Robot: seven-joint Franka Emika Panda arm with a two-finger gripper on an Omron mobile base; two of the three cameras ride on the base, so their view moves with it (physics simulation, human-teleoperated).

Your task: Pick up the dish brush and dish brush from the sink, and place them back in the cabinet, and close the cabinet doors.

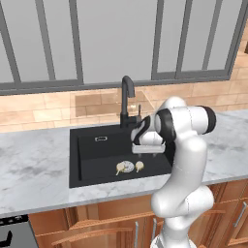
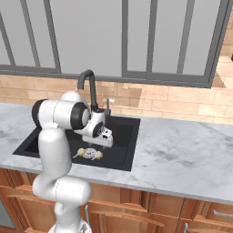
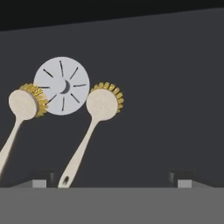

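The black sink (image 1: 92, 160) is sitting in the grey marble counter (image 1: 34, 169) at the centre of the left base view; two dish brushes are lying on its floor, one (image 3: 94, 127) at the centre of the hand view, the other (image 3: 19, 116) at its left edge; both heads are flanking the round grey drain (image 3: 61, 85).

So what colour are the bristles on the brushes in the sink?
Golden yellow, around pale tan heads; the hand view shows the dish brush best.
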